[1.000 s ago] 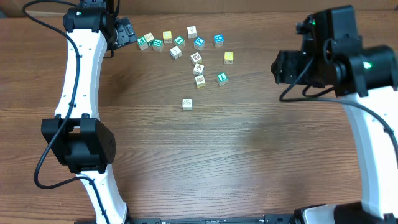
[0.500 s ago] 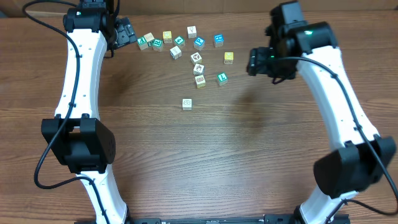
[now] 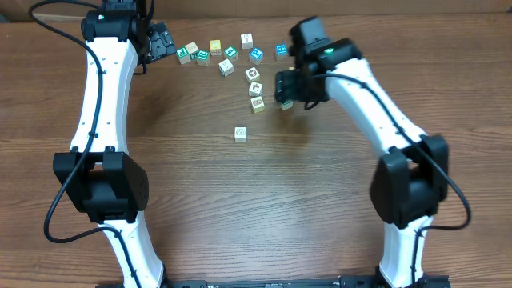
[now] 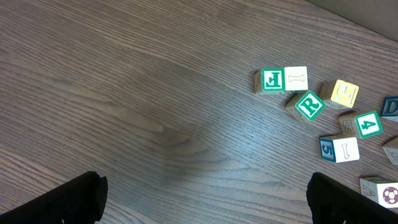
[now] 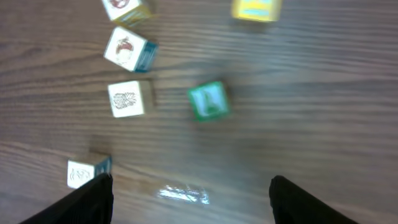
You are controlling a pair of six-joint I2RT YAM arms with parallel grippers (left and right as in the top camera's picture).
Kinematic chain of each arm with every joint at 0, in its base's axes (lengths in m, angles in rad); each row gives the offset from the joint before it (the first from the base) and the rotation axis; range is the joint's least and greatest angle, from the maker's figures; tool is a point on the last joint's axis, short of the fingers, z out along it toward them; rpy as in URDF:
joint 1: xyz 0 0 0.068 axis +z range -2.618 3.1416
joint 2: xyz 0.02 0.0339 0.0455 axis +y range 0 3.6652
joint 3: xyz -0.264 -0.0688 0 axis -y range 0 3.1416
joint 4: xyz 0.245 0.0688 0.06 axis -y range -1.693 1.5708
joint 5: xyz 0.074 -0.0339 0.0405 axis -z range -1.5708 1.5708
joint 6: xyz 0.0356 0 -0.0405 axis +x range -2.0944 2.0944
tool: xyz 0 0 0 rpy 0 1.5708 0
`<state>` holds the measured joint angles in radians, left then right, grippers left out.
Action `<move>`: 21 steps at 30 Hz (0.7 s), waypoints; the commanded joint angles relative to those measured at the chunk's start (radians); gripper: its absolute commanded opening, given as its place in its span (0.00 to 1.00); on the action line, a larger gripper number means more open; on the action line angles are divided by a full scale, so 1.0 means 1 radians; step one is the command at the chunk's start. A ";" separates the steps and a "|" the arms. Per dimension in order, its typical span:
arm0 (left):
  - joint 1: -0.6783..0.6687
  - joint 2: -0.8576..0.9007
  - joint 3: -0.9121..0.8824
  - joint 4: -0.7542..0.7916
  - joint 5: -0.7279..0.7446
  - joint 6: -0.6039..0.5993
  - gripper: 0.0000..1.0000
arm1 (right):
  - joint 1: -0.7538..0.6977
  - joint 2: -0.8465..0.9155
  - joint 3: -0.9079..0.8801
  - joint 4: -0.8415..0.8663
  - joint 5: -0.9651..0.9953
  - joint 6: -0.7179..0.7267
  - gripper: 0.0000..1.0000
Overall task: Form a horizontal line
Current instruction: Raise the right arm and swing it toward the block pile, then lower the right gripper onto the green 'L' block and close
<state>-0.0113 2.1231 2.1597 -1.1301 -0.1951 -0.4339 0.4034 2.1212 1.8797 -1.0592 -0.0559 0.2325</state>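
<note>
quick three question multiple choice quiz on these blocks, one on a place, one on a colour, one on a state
1. Where does the lone block nearest the arm bases sit?
A stacked on another block
B alone on the bare table
C between gripper fingers

2. What colour is the lettered face of the J block?
A green
B red
C black

3. How is the right gripper?
A shut tight
B clamped on a block
C open, nothing between its fingers

Answers: 1 B, bare wood surrounds it; 2 A, a white J on green; 3 C, the fingers stand wide apart over a green block.
</note>
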 commanded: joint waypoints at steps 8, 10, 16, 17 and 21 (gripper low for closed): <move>0.000 -0.004 0.013 0.002 -0.003 0.011 1.00 | 0.061 0.055 -0.013 0.122 0.033 -0.003 0.71; 0.000 -0.004 0.013 0.002 -0.003 0.011 1.00 | 0.061 0.058 -0.014 0.132 0.068 0.004 0.70; 0.000 -0.004 0.013 0.002 -0.003 0.011 1.00 | 0.046 0.065 -0.014 0.142 0.196 -0.008 0.70; 0.000 -0.004 0.013 0.002 -0.002 0.011 1.00 | 0.040 0.068 -0.014 0.137 0.192 -0.025 0.70; 0.000 -0.004 0.013 0.002 -0.003 0.011 1.00 | 0.019 0.099 -0.014 0.114 0.175 -0.051 0.70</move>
<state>-0.0113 2.1231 2.1597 -1.1297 -0.1955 -0.4339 0.4446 2.1834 1.8717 -0.9424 0.1001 0.2085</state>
